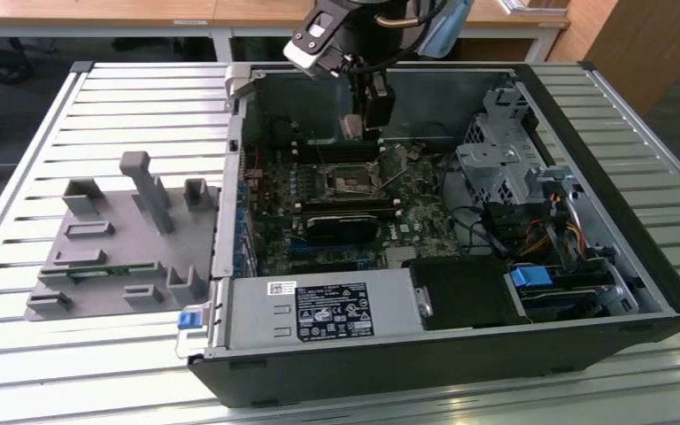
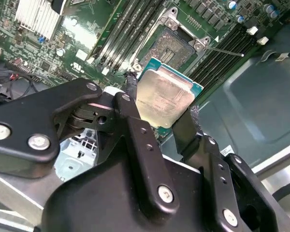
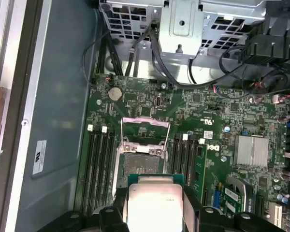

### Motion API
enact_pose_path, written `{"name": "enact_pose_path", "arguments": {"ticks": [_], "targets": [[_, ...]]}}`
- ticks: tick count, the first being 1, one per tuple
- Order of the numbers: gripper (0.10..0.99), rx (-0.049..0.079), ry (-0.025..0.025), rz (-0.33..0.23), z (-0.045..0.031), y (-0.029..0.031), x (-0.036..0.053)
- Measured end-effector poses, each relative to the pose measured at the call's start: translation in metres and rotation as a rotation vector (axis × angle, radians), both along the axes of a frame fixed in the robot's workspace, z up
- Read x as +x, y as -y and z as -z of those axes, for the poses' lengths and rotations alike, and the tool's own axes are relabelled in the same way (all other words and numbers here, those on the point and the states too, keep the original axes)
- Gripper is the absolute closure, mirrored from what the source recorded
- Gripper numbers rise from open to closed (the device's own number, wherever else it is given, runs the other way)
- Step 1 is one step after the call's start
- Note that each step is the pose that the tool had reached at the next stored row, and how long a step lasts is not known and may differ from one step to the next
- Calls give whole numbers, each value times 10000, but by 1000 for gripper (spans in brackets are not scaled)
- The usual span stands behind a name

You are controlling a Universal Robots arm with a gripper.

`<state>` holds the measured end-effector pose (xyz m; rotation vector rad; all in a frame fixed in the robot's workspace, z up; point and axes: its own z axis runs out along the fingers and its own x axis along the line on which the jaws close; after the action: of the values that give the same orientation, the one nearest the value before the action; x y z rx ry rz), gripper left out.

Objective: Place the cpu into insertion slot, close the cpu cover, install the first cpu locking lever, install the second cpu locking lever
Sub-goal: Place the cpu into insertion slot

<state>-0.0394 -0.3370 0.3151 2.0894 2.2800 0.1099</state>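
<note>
Two black jointed fingers [image 2: 130, 96] of the single gripper [image 2: 162, 102] sit closest in both wrist views, clamped on opposite edges of one flat square cpu [image 2: 166, 99] with a dull silver-grey metal top and a green rim. The cpu [image 3: 153, 203] hangs in the air, tilted, above the green motherboard [image 3: 217, 121] and apart from it.

One small square black insertion slot [image 3: 141, 164] with a dark centre and thin silver rim lies just beyond the held chip, uncovered. One thin silver cpu cover [image 3: 145, 120], a square frame with a large window, stands raised at the slot's far edge. In the second wrist view one thin silver locking lever [image 2: 227, 50] juts out from the slot's [image 2: 176, 48] corner. Two banks of long black memory slots [image 3: 101, 169] flank the socket, one on each side. One round coin battery [image 3: 115, 93] and one finned silver heatsink [image 3: 251, 151] also sit on the board.

In the exterior view the gripper [image 1: 364, 124] hangs near the far wall of one open black computer case [image 1: 435, 372], beyond the slot [image 1: 350, 180]. The case rests on a slatted metal worktop [image 1: 33, 372]; one grey plastic fixture [image 1: 116, 239] lies toward the worktop's edge on the exterior view's left.
</note>
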Motion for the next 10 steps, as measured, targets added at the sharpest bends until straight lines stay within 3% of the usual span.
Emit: {"name": "enact_pose_path", "arguments": {"ticks": [10], "targets": [[545,-9,1,66,165,-113,0]]}}
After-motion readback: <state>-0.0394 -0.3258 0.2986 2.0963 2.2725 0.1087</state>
